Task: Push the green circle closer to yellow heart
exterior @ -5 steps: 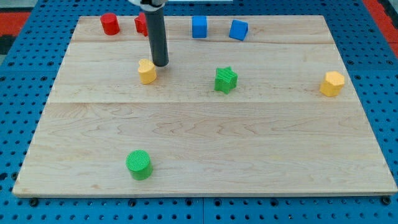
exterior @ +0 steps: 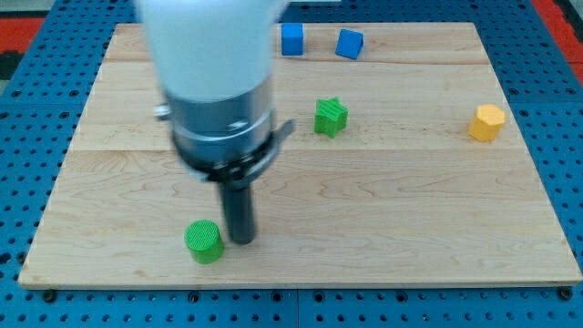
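Observation:
The green circle (exterior: 204, 240) sits near the board's bottom left. My tip (exterior: 241, 240) stands on the board just to the right of it, very close or touching; I cannot tell which. The arm's body hides the yellow heart, which does not show.
A green star (exterior: 332, 117) sits at the board's centre top. Two blue blocks (exterior: 291, 39) (exterior: 349, 44) stand along the top edge. A yellow hexagonal block (exterior: 487, 122) sits at the right. The wooden board (exterior: 410, 219) lies on a blue pegboard; the arm covers the upper left.
My tip has moved from beside the yellow heart at the upper left down to the right side of the green circle. The arm now hides the heart and the red blocks.

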Controlling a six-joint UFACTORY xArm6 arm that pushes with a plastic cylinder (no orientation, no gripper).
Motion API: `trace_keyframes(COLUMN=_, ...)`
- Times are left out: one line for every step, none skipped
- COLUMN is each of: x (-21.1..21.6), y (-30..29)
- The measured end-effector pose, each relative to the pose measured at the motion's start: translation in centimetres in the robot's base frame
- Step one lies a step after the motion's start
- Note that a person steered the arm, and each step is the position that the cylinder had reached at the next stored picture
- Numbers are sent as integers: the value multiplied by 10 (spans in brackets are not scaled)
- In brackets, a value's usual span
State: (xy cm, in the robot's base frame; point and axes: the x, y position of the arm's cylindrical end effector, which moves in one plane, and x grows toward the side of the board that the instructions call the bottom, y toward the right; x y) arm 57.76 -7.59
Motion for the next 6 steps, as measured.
trace_keyframes(x=26, y=-46)
trace_keyframes(x=-9, y=-115)
trace_keyframes(x=-72, y=-160)
trace_keyframes(x=-98, y=-152)
trace_keyframes(x=-70, y=-183)
trace_keyframes(x=-105, y=-228)
